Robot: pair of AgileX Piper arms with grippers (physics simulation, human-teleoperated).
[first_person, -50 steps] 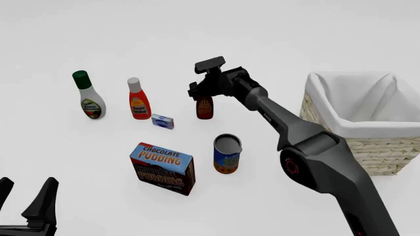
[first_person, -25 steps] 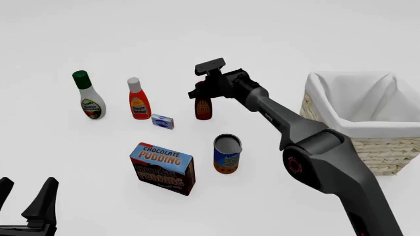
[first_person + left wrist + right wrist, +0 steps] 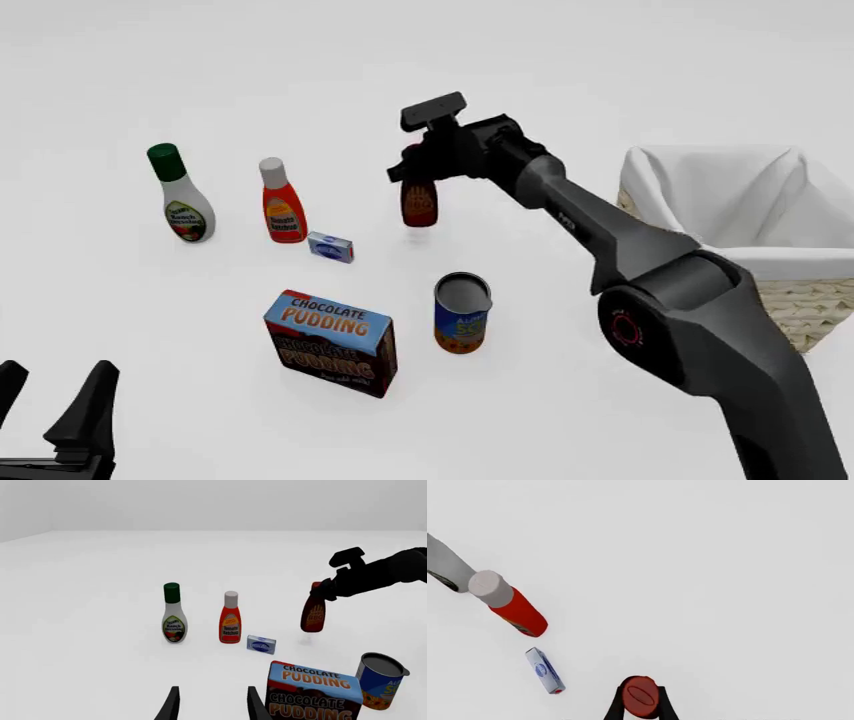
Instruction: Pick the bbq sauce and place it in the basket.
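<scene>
One bbq sauce [image 3: 419, 204] aloft in right hand [image 3: 416, 172], basket [image 3: 787, 300] well apart.

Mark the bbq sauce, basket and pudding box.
bbq sauce [image 3: 419, 205], front view, label on the body.
basket [image 3: 801, 310], front view, woven front wall.
pudding box [image 3: 328, 340], front view, front face.

Three bottles [image 3: 282, 201] — one can [image 3: 462, 313], two boxes [image 3: 330, 343], one basket [image 3: 787, 300].

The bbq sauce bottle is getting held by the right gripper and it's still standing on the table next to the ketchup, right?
Not quite. The right gripper does hold the bbq sauce, but the bottle is lifted off the table; the left wrist view shows a gap under it. The ketchup stands to its left.
</scene>
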